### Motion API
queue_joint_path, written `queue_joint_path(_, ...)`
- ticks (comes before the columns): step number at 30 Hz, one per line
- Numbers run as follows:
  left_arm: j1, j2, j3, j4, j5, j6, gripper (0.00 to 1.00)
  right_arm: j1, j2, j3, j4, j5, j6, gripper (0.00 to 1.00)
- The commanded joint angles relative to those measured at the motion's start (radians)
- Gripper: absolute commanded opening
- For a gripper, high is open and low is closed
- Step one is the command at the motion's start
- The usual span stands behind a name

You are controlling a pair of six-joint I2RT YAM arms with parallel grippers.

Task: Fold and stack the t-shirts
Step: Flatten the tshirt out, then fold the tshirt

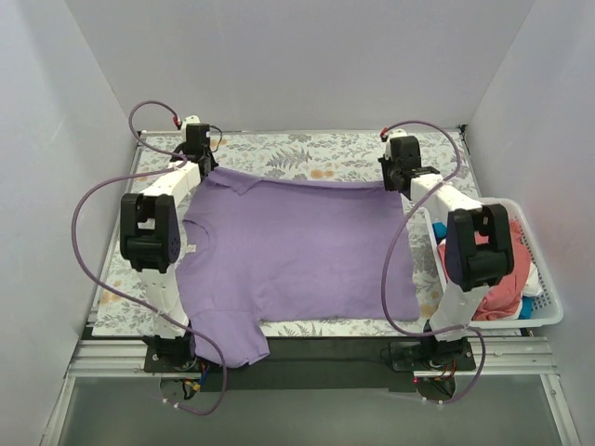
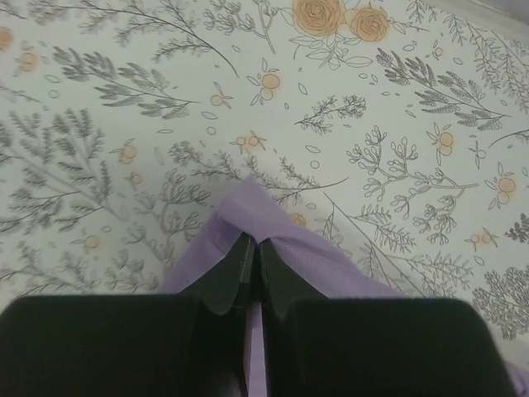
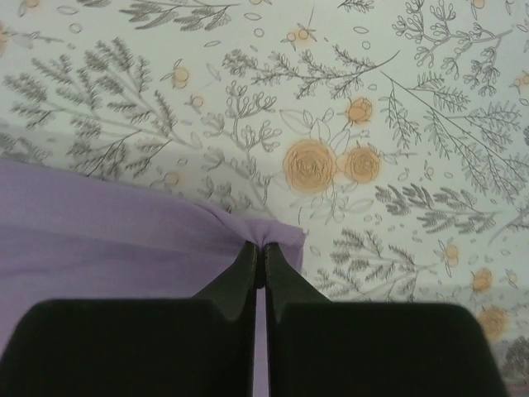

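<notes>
A lavender t-shirt (image 1: pixel 297 255) lies spread across the middle of the flowered table cover, one sleeve hanging over the near edge. My left gripper (image 1: pixel 198 160) is shut on the shirt's far left edge; the left wrist view shows the purple cloth (image 2: pixel 273 227) pinched between the closed fingers (image 2: pixel 234 273). My right gripper (image 1: pixel 402 177) is shut on the far right corner; the right wrist view shows the cloth (image 3: pixel 124 231) bunched at the tips (image 3: pixel 262 248). A coral-pink shirt (image 1: pixel 507 279) with white and blue cloth sits in the basket.
A white slatted basket (image 1: pixel 548 311) stands at the right edge of the table. The flowered cover (image 1: pixel 307 153) shows beyond the shirt at the back. White walls close in on three sides. Purple cables loop off both arms.
</notes>
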Motion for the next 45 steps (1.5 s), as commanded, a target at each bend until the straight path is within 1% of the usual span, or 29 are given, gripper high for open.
queue_joint_path(1,0.022,0.056,0.137,0.062,0.066,-0.051,0.0,-0.047,0.098,0.103,0.174,-0.048,0.007,0.01)
queue_joint_path(3,0.031,0.134,0.174,0.043,0.105,-0.069,0.0,-0.055,0.158,0.155,0.18,-0.068,-0.003,0.01)
queue_joint_path(6,0.045,0.202,0.234,0.019,0.161,-0.098,0.0,-0.076,0.264,0.226,0.182,-0.097,-0.016,0.01)
queue_joint_path(10,0.056,0.268,0.321,0.0,0.207,-0.108,0.0,-0.098,0.316,0.304,0.183,-0.117,-0.012,0.01)
queue_joint_path(14,0.059,0.34,0.477,-0.053,0.234,-0.131,0.0,-0.121,0.351,0.364,0.18,-0.132,-0.011,0.01)
queue_joint_path(17,0.059,0.345,0.507,-0.118,0.277,-0.178,0.0,-0.138,0.361,0.381,0.182,-0.152,-0.009,0.01)
queue_joint_path(19,0.059,0.319,0.476,-0.139,0.279,-0.206,0.0,-0.145,0.361,0.384,0.182,-0.161,-0.009,0.01)
queue_joint_path(23,0.059,0.23,0.403,-0.234,0.207,-0.29,0.0,-0.155,0.353,0.367,0.18,-0.191,-0.009,0.01)
queue_joint_path(24,0.059,0.19,0.359,-0.259,0.201,-0.321,0.0,-0.158,0.349,0.361,0.178,-0.194,-0.009,0.01)
queue_joint_path(28,0.059,0.108,0.302,-0.342,0.191,-0.397,0.0,-0.159,0.329,0.332,0.172,-0.218,-0.005,0.01)
queue_joint_path(30,0.059,0.064,0.297,-0.397,0.202,-0.431,0.0,-0.162,0.318,0.32,0.165,-0.226,-0.005,0.01)
queue_joint_path(36,0.059,-0.06,0.22,-0.446,0.23,-0.485,0.0,-0.165,0.276,0.294,0.155,-0.22,-0.015,0.01)
queue_joint_path(37,0.059,-0.089,0.208,-0.452,0.244,-0.499,0.0,-0.164,0.273,0.291,0.128,-0.22,-0.016,0.01)
queue_joint_path(41,0.059,-0.174,0.096,-0.452,0.282,-0.539,0.0,-0.165,0.256,0.271,0.114,-0.214,-0.028,0.01)
queue_joint_path(45,0.059,-0.237,0.029,-0.463,0.291,-0.548,0.0,-0.17,0.233,0.248,0.096,-0.198,-0.031,0.01)
